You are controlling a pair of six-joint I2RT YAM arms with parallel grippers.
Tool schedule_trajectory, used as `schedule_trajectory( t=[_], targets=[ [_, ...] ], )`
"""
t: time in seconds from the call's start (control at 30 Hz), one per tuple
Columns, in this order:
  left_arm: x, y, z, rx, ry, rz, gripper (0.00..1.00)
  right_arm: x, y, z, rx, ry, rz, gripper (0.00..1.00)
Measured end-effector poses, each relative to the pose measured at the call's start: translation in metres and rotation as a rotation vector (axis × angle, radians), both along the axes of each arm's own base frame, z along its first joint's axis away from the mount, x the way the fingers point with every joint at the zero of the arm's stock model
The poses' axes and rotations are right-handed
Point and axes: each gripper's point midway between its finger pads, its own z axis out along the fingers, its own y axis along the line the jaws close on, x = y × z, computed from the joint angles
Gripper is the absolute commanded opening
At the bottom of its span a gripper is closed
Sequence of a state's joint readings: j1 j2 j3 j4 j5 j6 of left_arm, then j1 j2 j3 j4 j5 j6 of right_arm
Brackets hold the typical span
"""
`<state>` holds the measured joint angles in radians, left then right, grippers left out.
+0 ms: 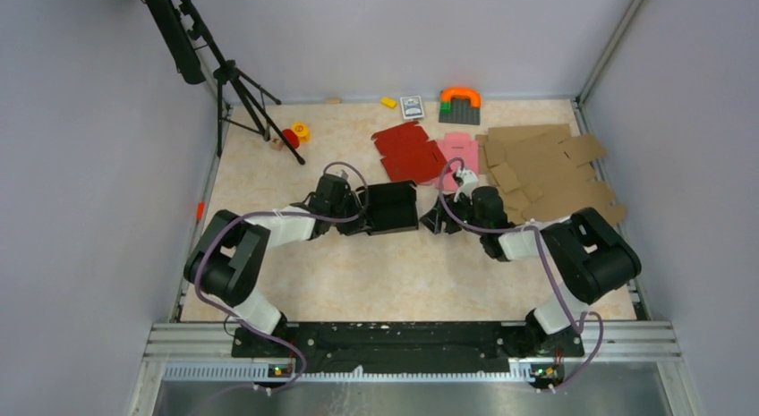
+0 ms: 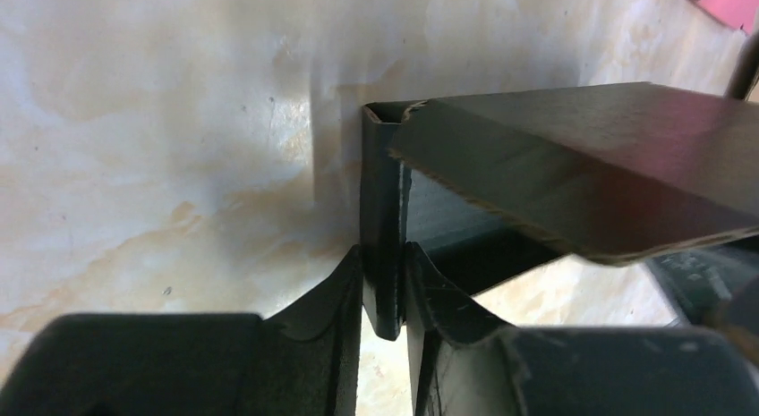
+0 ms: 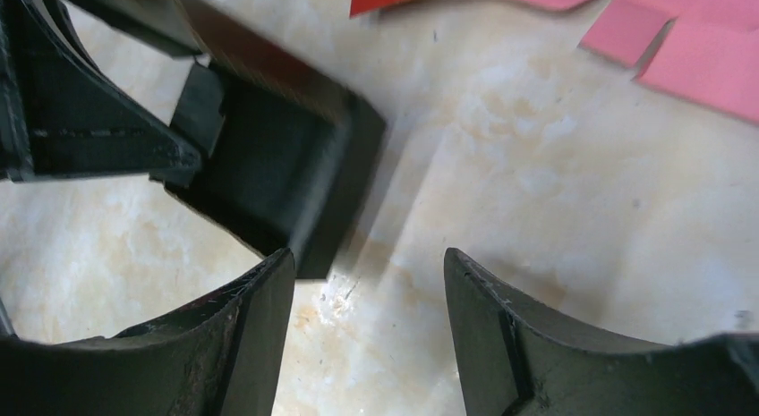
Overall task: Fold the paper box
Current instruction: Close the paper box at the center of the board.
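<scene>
I see the matte black, partly folded thin-cardboard box (image 1: 392, 207) in the middle of the bench (image 1: 358, 273). My left fingers (image 2: 327, 318) are clamped on one upright wall. My right fingers (image 3: 255, 318) stand apart, empty, just beside its corner.

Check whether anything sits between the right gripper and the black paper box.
Nothing visible does. The right gripper hangs open close beside the black paper box, with only table surface showing between them. The left gripper pinches one of the box's upright walls.

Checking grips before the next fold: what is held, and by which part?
The left gripper pinches the paper box by a raised side wall; the right gripper holds nothing.
</scene>
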<state>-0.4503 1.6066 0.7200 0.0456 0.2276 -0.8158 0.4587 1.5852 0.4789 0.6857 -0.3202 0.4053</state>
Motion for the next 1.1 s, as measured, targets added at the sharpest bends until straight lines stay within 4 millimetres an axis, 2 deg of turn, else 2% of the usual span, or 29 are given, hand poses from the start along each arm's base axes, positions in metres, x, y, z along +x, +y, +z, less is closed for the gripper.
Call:
schedule_trajectory(
  t=[0.07,0.17,0.27,0.47,0.73,0.9,1.1],
  targets=[
    [0.004,0.0,-0.001,0.016,0.002,0.005,0.16,-0.006,0.006,-0.01,-0.013,0.033,0.014,0.6],
    [0.01,0.003,-0.001,0.092,-0.007,0.02,0.0,-0.012,0.019,-0.017,-0.038,0.057,0.04,0.6],
    [0.016,0.006,-0.001,0.223,-0.027,0.03,0.0,-0.013,0.03,-0.015,-0.046,0.051,0.05,0.6],
    [0.024,0.001,-0.003,0.495,-0.052,0.005,0.0,-0.006,0.036,-0.018,-0.076,0.039,0.011,0.6],
    [0.017,0.004,-0.006,0.806,-0.032,-0.074,0.0,-0.006,0.019,-0.014,-0.09,0.001,-0.073,0.62],
    [0.014,0.005,-0.007,0.903,-0.037,-0.103,0.0,-0.001,0.018,-0.008,-0.079,-0.02,-0.103,0.64],
    [0.012,0.003,-0.007,0.915,-0.036,-0.113,0.0,0.0,0.018,-0.008,-0.073,-0.011,-0.112,0.63]
  ],
)
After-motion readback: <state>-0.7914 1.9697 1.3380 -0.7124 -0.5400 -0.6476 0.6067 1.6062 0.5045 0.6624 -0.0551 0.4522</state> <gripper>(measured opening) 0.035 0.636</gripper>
